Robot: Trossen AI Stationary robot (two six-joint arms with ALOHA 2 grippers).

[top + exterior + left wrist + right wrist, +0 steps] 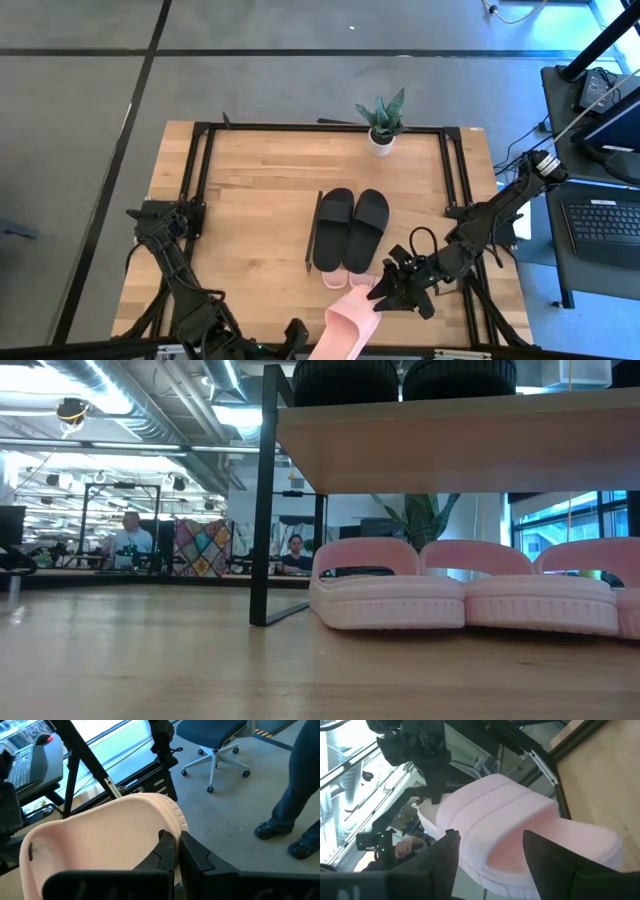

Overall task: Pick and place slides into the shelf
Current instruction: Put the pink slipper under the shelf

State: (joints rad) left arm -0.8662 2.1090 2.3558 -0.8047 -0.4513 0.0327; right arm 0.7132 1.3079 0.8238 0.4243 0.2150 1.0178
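While the left gripper (175, 851) pinches the rim of a pale pink slide (347, 328) with its fingers shut tight on the foam, the right gripper (490, 857) arrives from the other side with its jaws spread wide, one finger on either flank of that same sandal. The slide hangs at the near edge of the table (250, 200), partly over the edge, its long axis running on a slant from the near edge up toward the right arm's fingertips. So the end pointing into the table is the one lying straight ahead of the open right jaws, and the opposite end is the one the left arm has in hand. The right arm is plainly the nearer to the shelf (420, 225), whose light top board sits just behind it, toward the right side of the table.

Looks like a handover: the right jaws need to close across the slide's width, not along its length, before the left lets go.

The black pair (352, 228) lies side by side on the top board. From the low view, pink slides (390, 595) are lined up under that board, soles flat on the table, touching one another in a row.
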